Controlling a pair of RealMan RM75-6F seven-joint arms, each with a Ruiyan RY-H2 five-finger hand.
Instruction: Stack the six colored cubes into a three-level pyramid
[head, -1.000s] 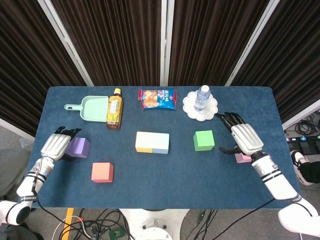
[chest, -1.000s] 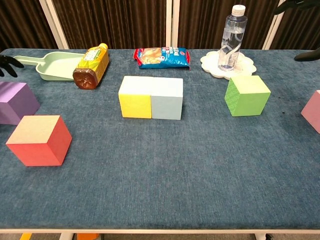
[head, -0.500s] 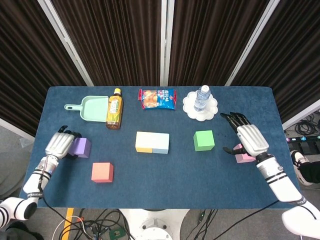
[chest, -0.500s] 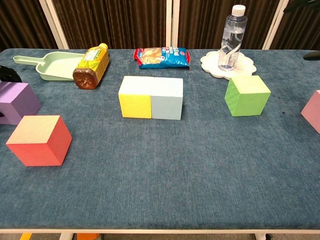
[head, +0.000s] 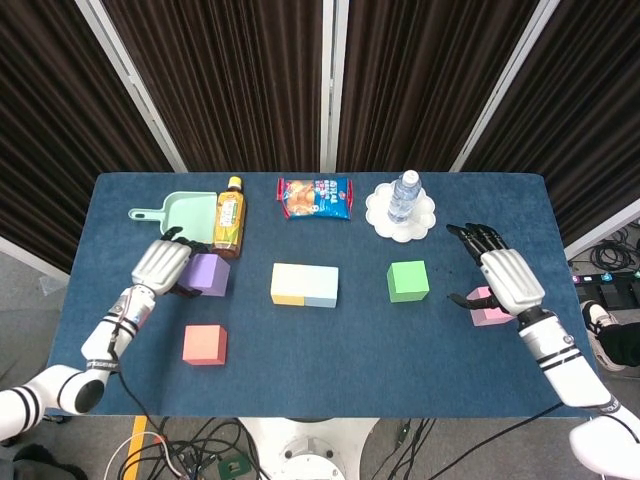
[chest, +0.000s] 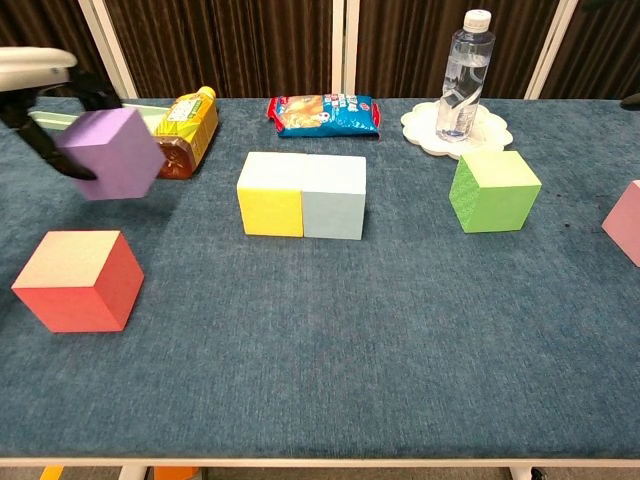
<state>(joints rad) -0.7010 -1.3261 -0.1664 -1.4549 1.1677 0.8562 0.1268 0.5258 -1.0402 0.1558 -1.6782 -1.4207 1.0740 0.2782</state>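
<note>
I have the purple foam cube (chest: 112, 152) off the table now, gripped in my left hand (head: 165, 265); half a second ago it sat on the cloth at the far left, and now it hangs in the air, tilted, well inboard of where it was. That means the pick is done and the carry has begun. Ahead of that hand, toward the centre, the yellow cube (chest: 272, 193) and the pale blue cube (chest: 334, 197) stand touching side by side, two of the base row as I judge it. The red cube (head: 204, 344) lies on the table just below my left hand, untouched.

My right hand (head: 505, 279) has barely shifted: it hovers with fingers spread, holding nothing, over the pink cube (head: 489, 311), which rests on the table at the right edge. The green cube (head: 408, 281) sits inboard of that hand, apart from the pair.

The table (head: 350, 370) is covered in dark blue cloth. Along its far side lie a mint-green dustpan (head: 182, 215), an amber tea bottle (head: 229, 218) on its side, a blue snack packet (head: 315, 197) and a clear water bottle (head: 403, 196) on a white scalloped plate (head: 425, 224). Dark pleated curtains (head: 230, 80) close off the room behind.
</note>
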